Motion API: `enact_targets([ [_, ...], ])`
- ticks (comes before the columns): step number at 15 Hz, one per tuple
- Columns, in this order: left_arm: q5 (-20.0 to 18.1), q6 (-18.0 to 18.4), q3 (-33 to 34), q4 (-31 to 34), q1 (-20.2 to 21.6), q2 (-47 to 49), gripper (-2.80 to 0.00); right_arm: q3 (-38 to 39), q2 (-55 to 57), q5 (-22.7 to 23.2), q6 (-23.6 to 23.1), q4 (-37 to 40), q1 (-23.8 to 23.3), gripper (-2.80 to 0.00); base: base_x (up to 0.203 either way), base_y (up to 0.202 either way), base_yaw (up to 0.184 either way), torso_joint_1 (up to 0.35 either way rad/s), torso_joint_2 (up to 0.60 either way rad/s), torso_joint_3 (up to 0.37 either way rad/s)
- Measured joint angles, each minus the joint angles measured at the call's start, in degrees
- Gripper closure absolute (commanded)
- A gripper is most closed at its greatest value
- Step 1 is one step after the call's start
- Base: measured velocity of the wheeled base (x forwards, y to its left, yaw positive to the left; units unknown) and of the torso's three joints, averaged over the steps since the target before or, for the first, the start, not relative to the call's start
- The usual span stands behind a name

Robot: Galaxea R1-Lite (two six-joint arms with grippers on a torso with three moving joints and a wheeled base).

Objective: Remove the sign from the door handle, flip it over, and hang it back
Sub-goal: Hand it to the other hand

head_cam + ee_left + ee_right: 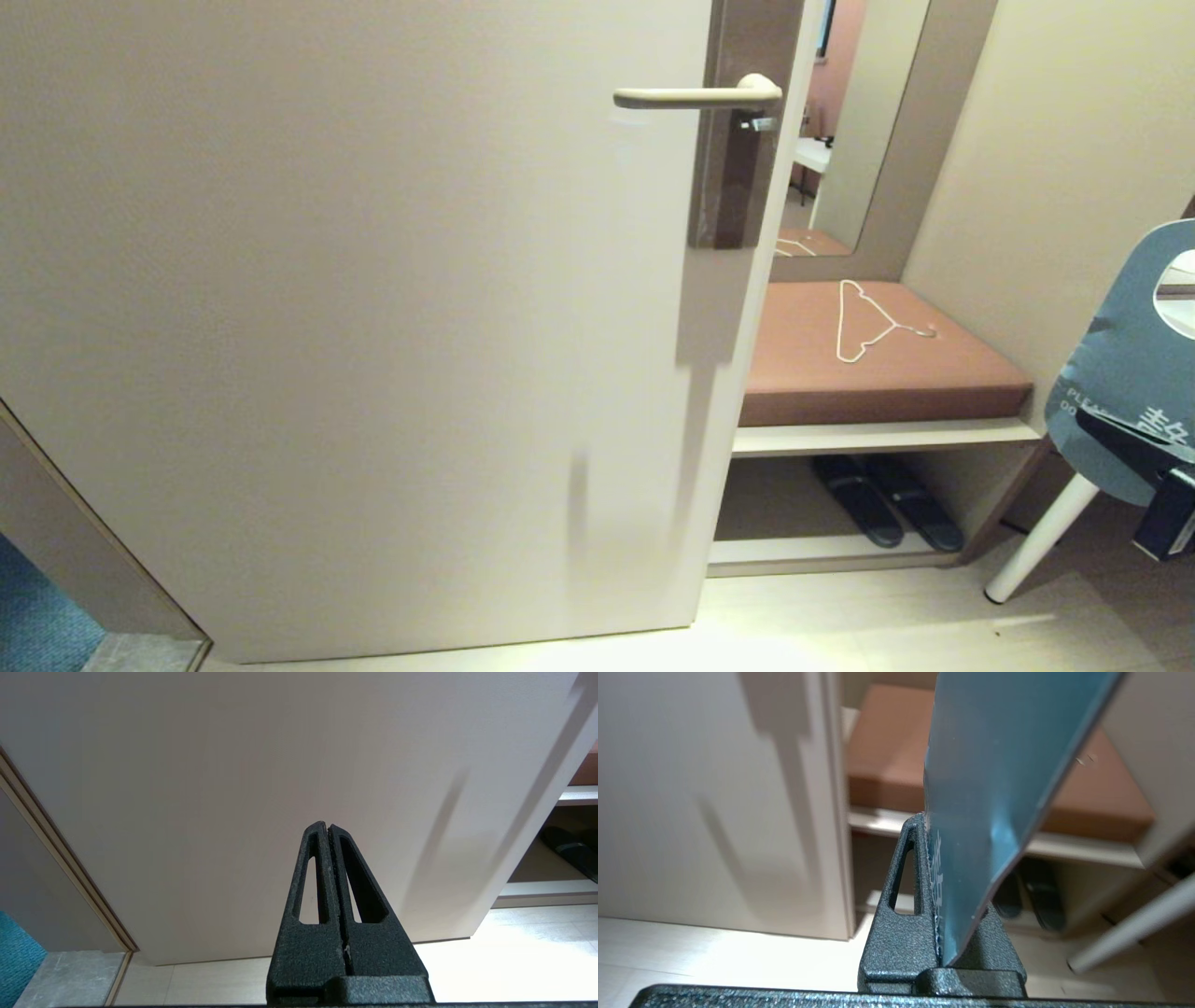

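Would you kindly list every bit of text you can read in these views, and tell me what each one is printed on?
"PLE…" in white on the blue face of the sign, cut off by the right gripper's finger.
"DO" below it, also cut off there.
One large white Chinese character lower on the sign: only partly in view, not readable.
White marks on the sign by the right gripper, in the right wrist view: too blurred to read.
Nothing else carries text.

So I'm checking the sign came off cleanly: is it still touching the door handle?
Apart. The head view shows the door handle bare, while the sign sits far right, clamped in the right gripper.
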Motion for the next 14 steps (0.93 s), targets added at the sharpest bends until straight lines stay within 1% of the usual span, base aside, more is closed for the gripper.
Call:
enact_targets([
  [3,-0.02,-0.02,0.0,0.02,0.0,0.0,0.0,4.56,-3.41,-0.04,-0.02,0.26,-3.48,0.0,0.0,0.0,0.0,0.0,0.0,0.0],
  [5,-0.01,0.0,0.0,0.0,0.0,0.0,0.0,7.69,-6.06,0.41,-0.02,0.37,-6.72,0.0,0.0,0.0,0.0,0.0,0.0,0.0],
  [6,0.03,-0.02,0.0,0.02,0.0,0.0,0.0,9.13,-7.75,1.33,-0.02,0.55,-8.26,0.0,0.0,0.0,0.0,0.0,0.0,0.0],
  [8,-0.02,0.0,0.0,0.0,0.0,0.0,0.0,11.85,-11.78,4.66,-0.02,1.8,-10.74,0.0,0.0,0.0,0.0,0.0,0.0,0.0],
  [10,-0.02,0.0,0.0,0.02,0.0,0.0,0.0,14.88,-16.63,7.19,-0.02,2.5,-12.17,0.0,0.0,0.0,0.0,0.0,0.0,0.0],
  [13,-0.02,-0.05,0.0,0.0,0.0,0.0,0.0,19.18,-24.15,7.8,-0.02,3.49,-12.69,0.0,0.0,0.0,0.0,0.0,0.0,0.0],
  [14,-0.02,-0.02,0.0,0.02,0.0,0.0,0.0,19.97,-26.57,7.9,0.02,5.21,-12.69,0.0,0.0,0.0,0.0,0.0,0.0,0.0],
])
